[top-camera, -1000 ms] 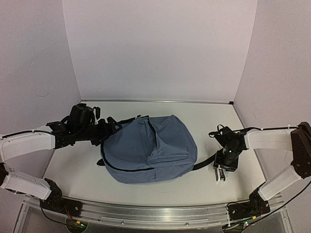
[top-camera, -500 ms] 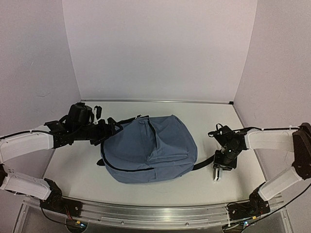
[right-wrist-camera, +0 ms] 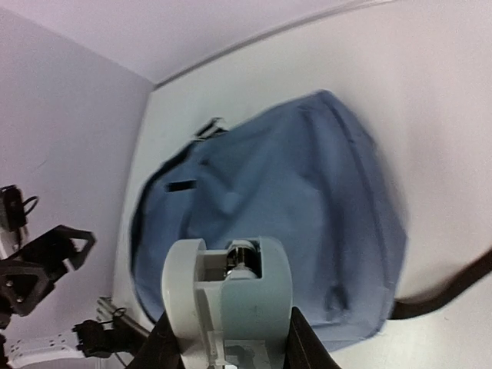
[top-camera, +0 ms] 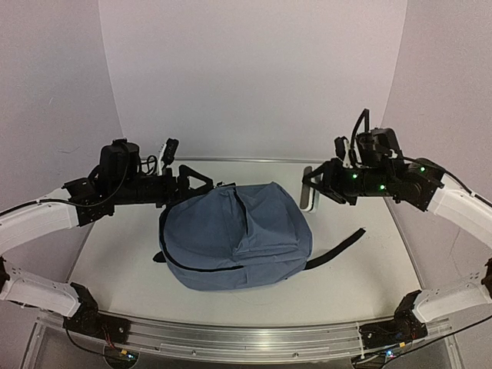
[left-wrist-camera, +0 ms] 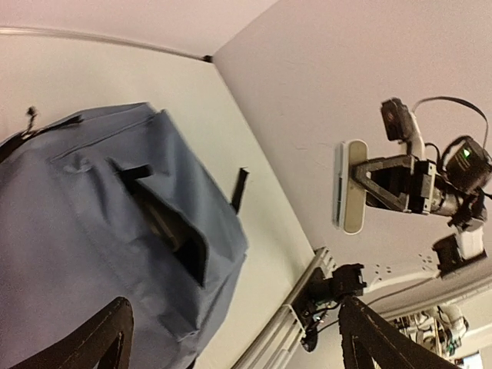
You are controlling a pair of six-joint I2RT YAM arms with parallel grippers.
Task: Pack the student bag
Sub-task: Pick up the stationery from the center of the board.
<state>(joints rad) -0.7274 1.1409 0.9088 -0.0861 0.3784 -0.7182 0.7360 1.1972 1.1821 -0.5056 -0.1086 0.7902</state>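
The slate-blue student bag (top-camera: 234,234) lies flat mid-table, its black strap (top-camera: 338,247) trailing right. My left gripper (top-camera: 201,183) hovers at the bag's upper left edge, open and empty. In the left wrist view its fingers (left-wrist-camera: 108,338) stand wide apart over the bag (left-wrist-camera: 84,223), whose pocket shows a dark open slit (left-wrist-camera: 173,234). My right gripper (top-camera: 314,187) hovers off the bag's upper right, shut on a white and pale-grey stapler-like object (top-camera: 307,198). That object (right-wrist-camera: 231,296) fills the right wrist view's bottom, with the bag (right-wrist-camera: 284,207) below it.
White walls close in the table on the back and both sides. A metal rail (top-camera: 231,334) runs along the near edge between the arm bases. Bare table (top-camera: 115,261) lies left and right of the bag.
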